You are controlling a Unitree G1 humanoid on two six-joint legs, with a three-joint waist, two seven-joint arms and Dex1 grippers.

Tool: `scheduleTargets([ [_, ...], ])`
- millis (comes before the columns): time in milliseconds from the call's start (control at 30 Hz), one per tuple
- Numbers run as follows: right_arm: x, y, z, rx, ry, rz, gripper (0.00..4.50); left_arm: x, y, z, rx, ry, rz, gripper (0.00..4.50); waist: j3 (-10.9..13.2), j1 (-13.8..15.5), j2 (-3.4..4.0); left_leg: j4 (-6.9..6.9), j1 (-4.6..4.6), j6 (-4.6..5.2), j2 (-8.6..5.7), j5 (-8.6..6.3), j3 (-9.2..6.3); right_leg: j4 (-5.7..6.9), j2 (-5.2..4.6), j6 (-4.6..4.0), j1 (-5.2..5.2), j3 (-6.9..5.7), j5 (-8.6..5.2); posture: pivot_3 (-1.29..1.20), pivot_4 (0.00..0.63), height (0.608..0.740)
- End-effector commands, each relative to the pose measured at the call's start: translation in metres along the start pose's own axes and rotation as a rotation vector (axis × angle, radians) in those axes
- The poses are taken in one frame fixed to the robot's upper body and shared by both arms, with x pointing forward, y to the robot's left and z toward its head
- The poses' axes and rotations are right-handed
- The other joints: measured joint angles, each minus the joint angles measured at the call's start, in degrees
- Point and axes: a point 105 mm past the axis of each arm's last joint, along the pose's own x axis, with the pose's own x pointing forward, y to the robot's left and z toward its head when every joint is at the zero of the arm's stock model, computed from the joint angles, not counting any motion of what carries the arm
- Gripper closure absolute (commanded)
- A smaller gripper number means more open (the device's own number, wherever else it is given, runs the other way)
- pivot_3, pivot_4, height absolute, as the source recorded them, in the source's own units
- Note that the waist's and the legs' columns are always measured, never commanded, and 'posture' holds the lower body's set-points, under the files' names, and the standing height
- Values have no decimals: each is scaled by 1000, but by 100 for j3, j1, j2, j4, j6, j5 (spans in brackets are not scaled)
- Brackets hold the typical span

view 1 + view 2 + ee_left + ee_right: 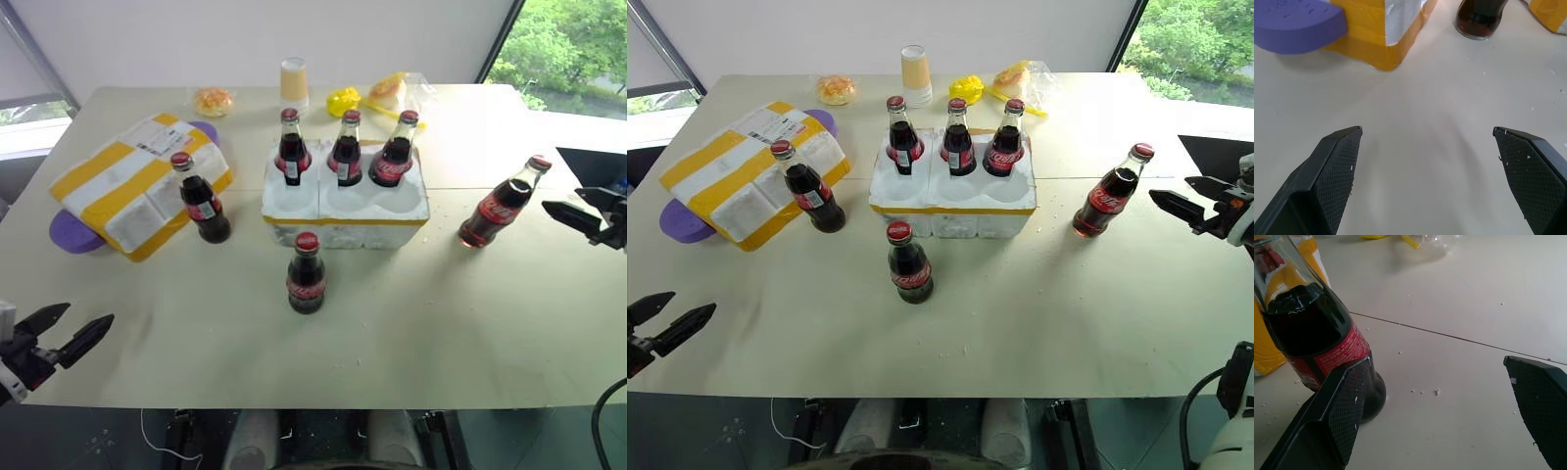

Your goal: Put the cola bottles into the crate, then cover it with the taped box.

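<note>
The crate (345,208) sits mid-table with three cola bottles (345,149) standing in its back row of wells, caps up, and the front row of wells bare and waiting. Three more bottles stand loose on the table (411,333): one (306,273) just in front of the crate, one (202,199) beside the taped box (137,184), and one (503,203) off to the right. All are upright with their long axes vertical, though the outer ones seem to lean in this wide view. By my reckoning the job is half done, and the loose bottles are spread so each arm has one within reach. The taped box lies flat to the left of the crate, label up, resting partly on a purple plate (73,235), kept aside until the wells are full. The right gripper (580,215) hangs level near the right-hand bottle, jaws spread wide with nothing between them; its own camera puts that bottle beside one finger, not between the two. The left gripper (71,331) hovers over the near left edge, likewise wide apart and empty.
</note>
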Motion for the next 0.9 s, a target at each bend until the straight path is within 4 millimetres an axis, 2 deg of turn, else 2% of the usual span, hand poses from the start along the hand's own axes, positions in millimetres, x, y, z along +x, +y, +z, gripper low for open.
scheduleTargets([
  [33,-9,-6,21,-50,-42,-26,0,-2,-1,13,34,-47,4,19,0,-1,0,0,0,0,0,0,1,0,0,1,0,0,0,0,150,740],
  [367,-14,-6,18,-21,-47,-14,0,0,2,19,-5,-76,5,19,0,-4,0,0,0,-10,0,7,3,2,1,2,1,1,1,0,150,740],
  [533,-15,-6,21,-35,-35,-9,0,6,-1,30,10,-107,-20,19,0,1,0,0,0,-12,0,8,4,2,1,3,1,1,2,0,150,740],
  [700,-26,6,40,-39,-26,103,0,11,-11,48,19,-129,-108,19,0,7,2,1,0,-26,-1,17,4,4,0,18,1,4,10,0,150,740],
  [833,-39,26,80,-46,-68,240,0,22,-18,71,71,-145,-183,19,1,9,5,1,0,-24,0,16,4,6,1,17,-2,5,10,0,150,740],
  [900,-46,43,99,-63,-83,326,0,30,-22,79,103,-151,-217,19,-1,10,13,1,1,-5,0,4,3,7,0,16,-3,5,10,0,150,740],
])
